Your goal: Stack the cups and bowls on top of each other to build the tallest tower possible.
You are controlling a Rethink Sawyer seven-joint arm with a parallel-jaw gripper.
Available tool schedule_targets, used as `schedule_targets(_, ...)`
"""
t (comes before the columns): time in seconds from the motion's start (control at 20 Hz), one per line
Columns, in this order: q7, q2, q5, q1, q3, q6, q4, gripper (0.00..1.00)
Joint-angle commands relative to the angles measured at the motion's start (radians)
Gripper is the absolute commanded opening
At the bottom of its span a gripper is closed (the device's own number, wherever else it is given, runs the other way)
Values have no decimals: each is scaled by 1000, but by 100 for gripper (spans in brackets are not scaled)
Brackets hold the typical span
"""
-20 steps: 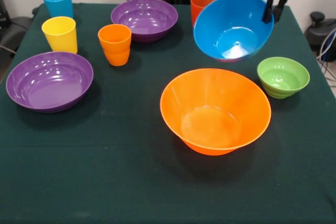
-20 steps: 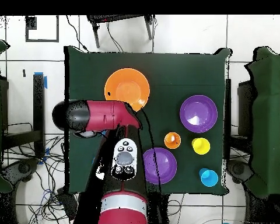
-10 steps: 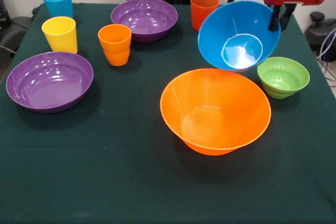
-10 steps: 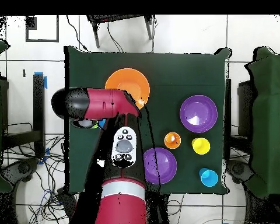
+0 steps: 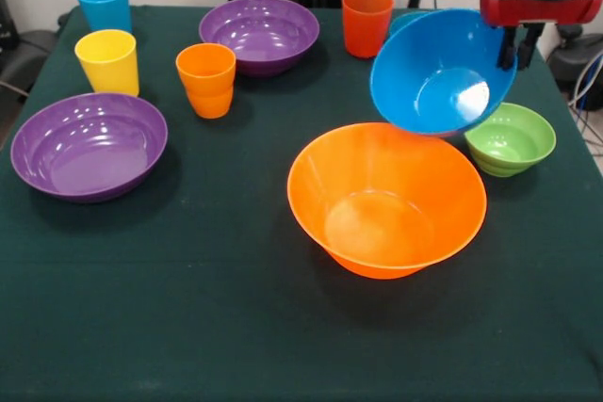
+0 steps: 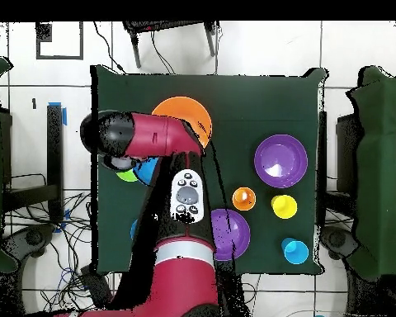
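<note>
We see the gripper (image 5: 521, 47) at the top right of the front view, and its jaws are closed on the right rim of the deep blue bowl (image 5: 438, 77). This bowl is lifted off the table (image 5: 188, 308) and tilted, so that its opening turns toward the camera. Its lower edge hangs just above the far rim of the large orange bowl (image 5: 387, 197), and we cannot tell if the two touch. The orange bowl stands upright on the table and is empty. Just beside it, at the right, stands the small green bowl (image 5: 509, 137), partly behind the blue bowl. Behind the blue bowl we see a thin light blue rim (image 5: 407, 18), but most of it is hidden.

The red-orange cup (image 5: 366, 20) stands upright at the far side, near one purple bowl (image 5: 259, 34). The orange cup (image 5: 206, 79) stands in front of this purple bowl. At the left, the yellow cup (image 5: 107, 60) and the light blue cup (image 5: 104, 3) stand near each other, and the second purple bowl (image 5: 88, 144) is in front of them.

In the overhead view the red arm (image 6: 156, 136) covers the blue bowl almost fully and also part of the orange bowl (image 6: 185, 111).
</note>
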Motion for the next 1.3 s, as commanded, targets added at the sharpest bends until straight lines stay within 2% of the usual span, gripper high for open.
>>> schedule_targets(0.05, 61, 55, 40, -44, 131, 81, -57, 0)
schedule_targets(0.3, 39, 74, 90, -82, 184, 63, -52, 0)
schedule_targets(0.5, 35, 66, 72, -80, 175, 72, -54, 0)
schedule_targets(0.75, 45, 61, 20, -58, 137, 96, -83, 0)
schedule_targets(1.3, 51, 81, 21, -60, 142, 138, -124, 0)
